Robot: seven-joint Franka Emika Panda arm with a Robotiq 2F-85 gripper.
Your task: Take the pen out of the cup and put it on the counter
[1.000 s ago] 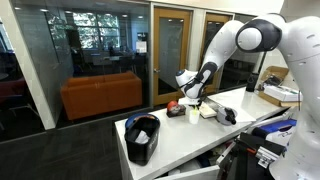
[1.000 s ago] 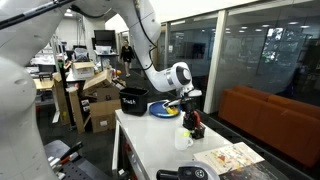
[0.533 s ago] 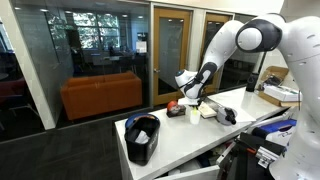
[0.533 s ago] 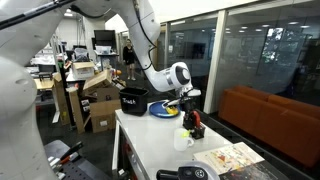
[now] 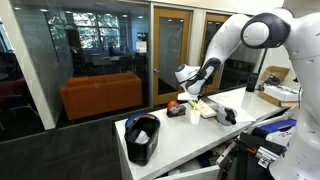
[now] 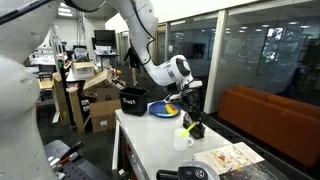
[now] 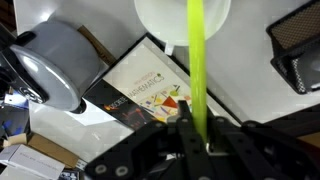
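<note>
"Half done, would you say?"

"About that, by my judgement. In the wrist view the black two-fingered gripper [image 7: 200, 140] is clenched on the thin yellow-green pen [image 7: 196, 60]. The pen runs straight up toward 12 o'clock, and its far end lies across the small pale round cup [image 7: 160, 18]."

"So is it clear of the rim?"

"I cannot tell. The stick overlaps the cup's outline, and in an exterior view the pen is small but visible under the gripper [image 5: 196, 95]. There the cup [image 5: 177, 110] stands on the long flat white counter [image 5: 200, 135], at about 8 o'clock from the fingers."

"What is left?"

"Carrying the pen aside and laying it on bare counter. From the wrist camera, white surface shows just beside the pen at 1 o'clock. The printed booklet [image 7: 150, 90] lies at 11, the grey metal cylinder [image 7: 50, 65] at 10 and the black mesh basket [image 7: 300, 45] at 2."

"And against half a second ago?"

"In both exterior views the arm stands higher. The wrist has lifted away from the cup, and the big white elbow has hardly moved. The cup and the large black bin [image 5: 142, 138] sit where they were."
</note>
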